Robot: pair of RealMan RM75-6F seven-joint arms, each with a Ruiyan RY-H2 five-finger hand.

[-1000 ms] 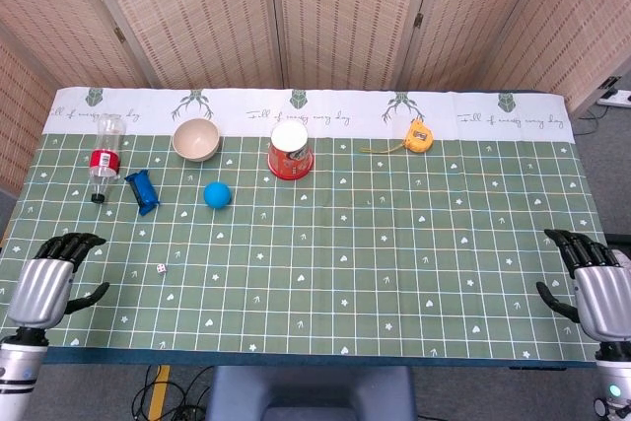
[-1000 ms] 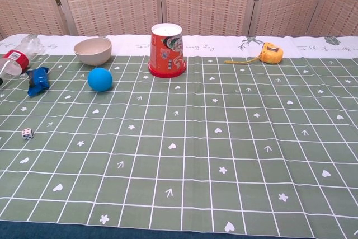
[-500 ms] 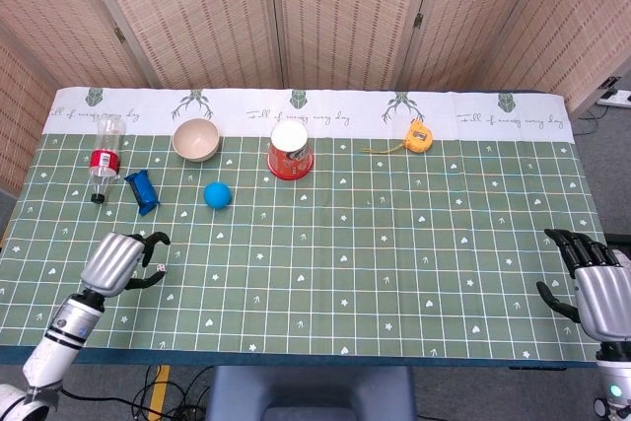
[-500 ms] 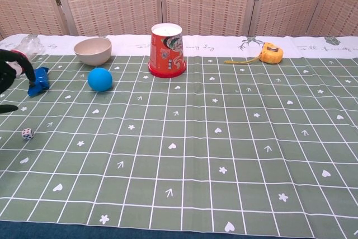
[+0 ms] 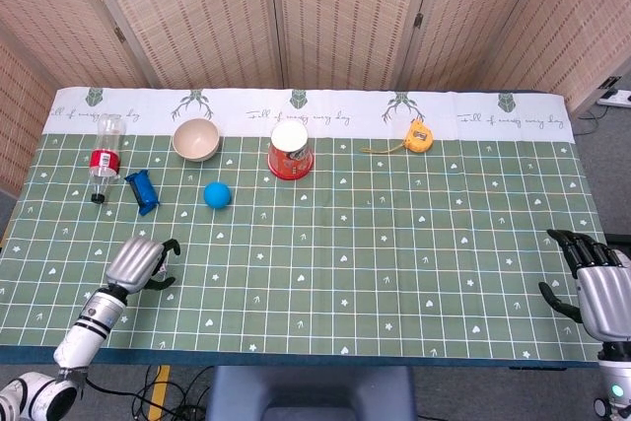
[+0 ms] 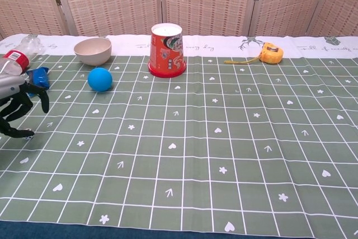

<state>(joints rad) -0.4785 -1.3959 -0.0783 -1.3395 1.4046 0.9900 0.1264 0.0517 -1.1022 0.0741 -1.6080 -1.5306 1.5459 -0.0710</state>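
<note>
While both hands sit low in the head view, only the left hand [image 5: 138,261] is wholly over the cloth, at lower left of the frame. Its dark fingers [image 5: 170,246] are curled downward and apart, over the spot where a small die would lie; the die itself is partly hidden by the hand in both views, so contact cannot be told. Nothing is visibly pinched or held. In the chest view the same left hand [image 6: 17,110] shows at the left edge, fingers hanging down toward the table [image 6: 224,138], thumb tip low near the cloth.

Right hand [image 5: 601,293] sits at the lower right edge of the head view, at the table's right edge, fingers spread and slightly bent, holding nothing. Not seen in the chest view.

Nearest things to the left hand, all above it in the head view: blue packet [image 5: 142,191], lying flat; blue ball [image 5: 218,194] just right of the packet; clear bottle [image 5: 104,156] with red label, lying on its side at upper left; beige bowl [image 5: 195,139] upright beside the bottle.

Further right: red paper cup [image 5: 291,151] standing upside down, upper middle. Yellow tape measure [image 5: 418,135] right of it, with a short strip of tape pulled out leftward.
</note>
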